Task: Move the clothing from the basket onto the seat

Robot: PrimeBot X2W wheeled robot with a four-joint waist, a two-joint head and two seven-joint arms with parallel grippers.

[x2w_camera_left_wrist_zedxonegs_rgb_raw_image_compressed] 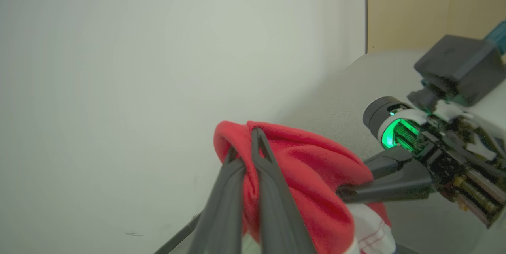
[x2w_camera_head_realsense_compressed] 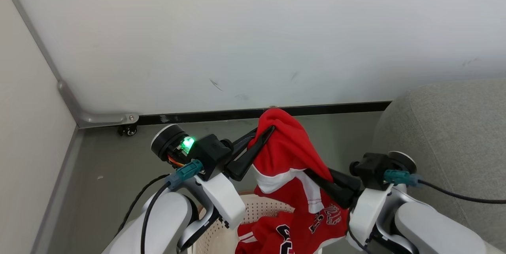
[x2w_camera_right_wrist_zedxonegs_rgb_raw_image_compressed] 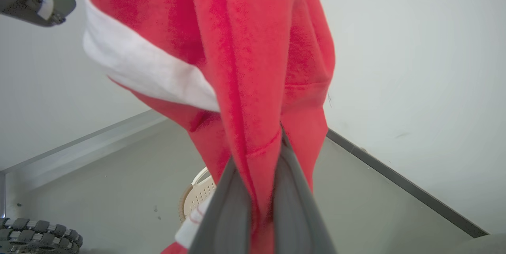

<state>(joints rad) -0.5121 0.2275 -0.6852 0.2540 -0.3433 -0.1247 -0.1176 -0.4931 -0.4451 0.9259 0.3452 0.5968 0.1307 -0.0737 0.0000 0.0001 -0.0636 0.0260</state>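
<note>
Head view first: the left gripper (x2w_camera_head_realsense_compressed: pixel 265 133) has its two dark fingers pinched on the top fold of the clothing (x2w_camera_head_realsense_compressed: pixel 284 147), a red jersey with a white panel, and it's the highest point of the bundle. The right gripper (x2w_camera_head_realsense_compressed: pixel 316 177) comes in from the other side and bites into the cloth lower down, just under the white band. The jersey hangs between them, and its bottom end, with black lettering, hangs over the basket (x2w_camera_head_realsense_compressed: pixel 257 206) right below. The seat (x2w_camera_head_realsense_compressed: pixel 446 127) is off to the right, apart from the cloth, with nothing red on it. Grey floor (x2w_camera_head_realsense_compressed: pixel 118 175) and a white wall (x2w_camera_head_realsense_compressed: pixel 253 36) are behind. Left wrist view: its own fingers are pressed nearly together with a ridge of red fabric squeezed between the tips, and the other gripper's fingers poke into the cloth from the right, in front of the grey seat. Right wrist view: the fingers are closed on a hanging fold of red cloth, and the basket's perforated wall peeks out behind it, down on the floor.
</note>
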